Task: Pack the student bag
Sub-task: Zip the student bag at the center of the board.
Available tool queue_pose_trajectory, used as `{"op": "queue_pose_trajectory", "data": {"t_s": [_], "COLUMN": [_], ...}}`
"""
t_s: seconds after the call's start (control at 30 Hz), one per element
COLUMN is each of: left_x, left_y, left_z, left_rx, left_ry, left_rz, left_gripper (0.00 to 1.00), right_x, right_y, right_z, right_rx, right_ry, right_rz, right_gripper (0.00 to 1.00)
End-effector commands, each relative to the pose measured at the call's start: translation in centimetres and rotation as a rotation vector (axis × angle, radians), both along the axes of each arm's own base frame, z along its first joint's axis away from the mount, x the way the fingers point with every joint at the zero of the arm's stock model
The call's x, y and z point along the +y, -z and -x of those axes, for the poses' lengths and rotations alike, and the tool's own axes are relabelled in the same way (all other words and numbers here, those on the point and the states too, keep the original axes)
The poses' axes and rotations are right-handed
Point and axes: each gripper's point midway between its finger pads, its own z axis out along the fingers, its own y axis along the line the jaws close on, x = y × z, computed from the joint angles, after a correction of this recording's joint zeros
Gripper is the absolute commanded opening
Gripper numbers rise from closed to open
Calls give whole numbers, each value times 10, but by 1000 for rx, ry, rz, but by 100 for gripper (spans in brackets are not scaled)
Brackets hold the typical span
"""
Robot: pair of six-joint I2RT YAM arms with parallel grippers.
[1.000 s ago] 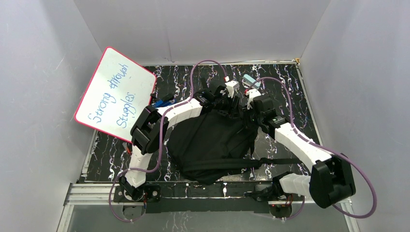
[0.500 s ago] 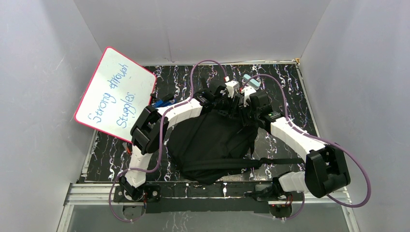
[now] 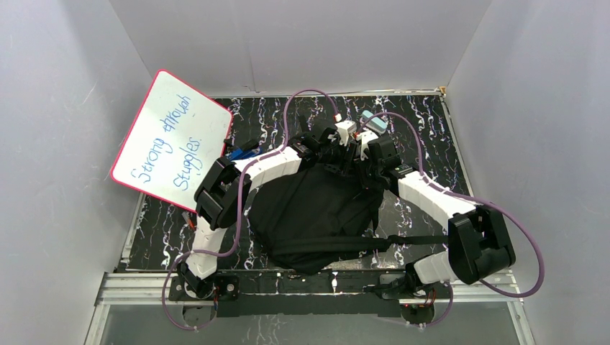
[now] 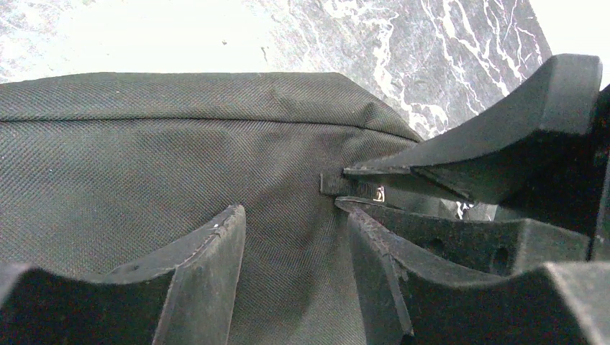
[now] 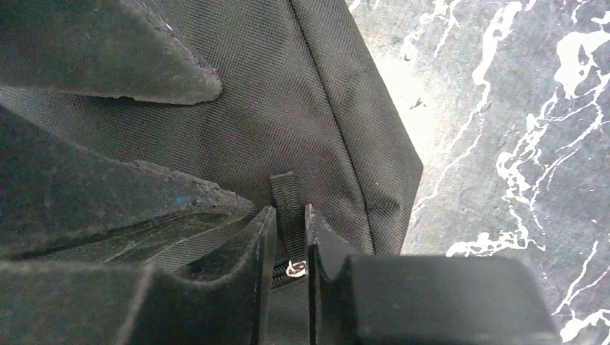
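White walls [image 3: 302, 43] box in a black table [image 3: 431, 129] with white marble veins, and a pink-edged whiteboard [image 3: 173, 140] leans at the left with "Strong through struggles" handwritten on it. The student bag [image 3: 316, 208] lies flat in the middle of the table, one shoulder strap trailing toward the right arm's base. Both arms reach over it and meet at its far end.

The right gripper [image 5: 289, 212] is basically closed, its fingers pinching the zipper pull [image 5: 286, 190], a little black fabric tab with a metal ring at its base. That's right by the bag's far corner.

The left gripper [image 4: 288, 208] sits just beside it, jaws well apart over plain bag fabric. The cloth between the fingers looks flat, so as far as I can see it isn't holding anything.
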Motion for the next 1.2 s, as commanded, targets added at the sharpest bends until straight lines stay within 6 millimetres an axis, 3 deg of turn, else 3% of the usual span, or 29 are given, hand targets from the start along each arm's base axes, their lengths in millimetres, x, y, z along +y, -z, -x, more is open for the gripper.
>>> {"op": "queue_pose_trajectory", "data": {"t_s": [0.0, 0.23, 0.4, 0.57, 0.9, 1.17], "left_x": [15, 17, 17, 16, 15, 15], "left_y": [17, 16, 17, 17, 20, 22], "left_z": [19, 18, 18, 18, 19, 19], "left_rx": [56, 49, 48, 50, 52, 59], "left_ry": [4, -1, -1, 2, 4, 5], "left_rz": [-88, -95, -95, -94, -96, -99], "left_gripper": [53, 53, 53, 53, 53, 53], "right_x": [2, -7, -11, -6, 9, 47], "right_y": [9, 5, -27, -61, -68, -69], "right_z": [2, -3, -5, 5, 37, 67], "right_rx": [40, 25, -68, -151, -85, 25], "right_ry": [30, 101, 124, 97, 6, -182], "right_rz": [-24, -31, -63, -147, -247, -410], "right_gripper": [25, 0, 0, 0, 0, 0]}}
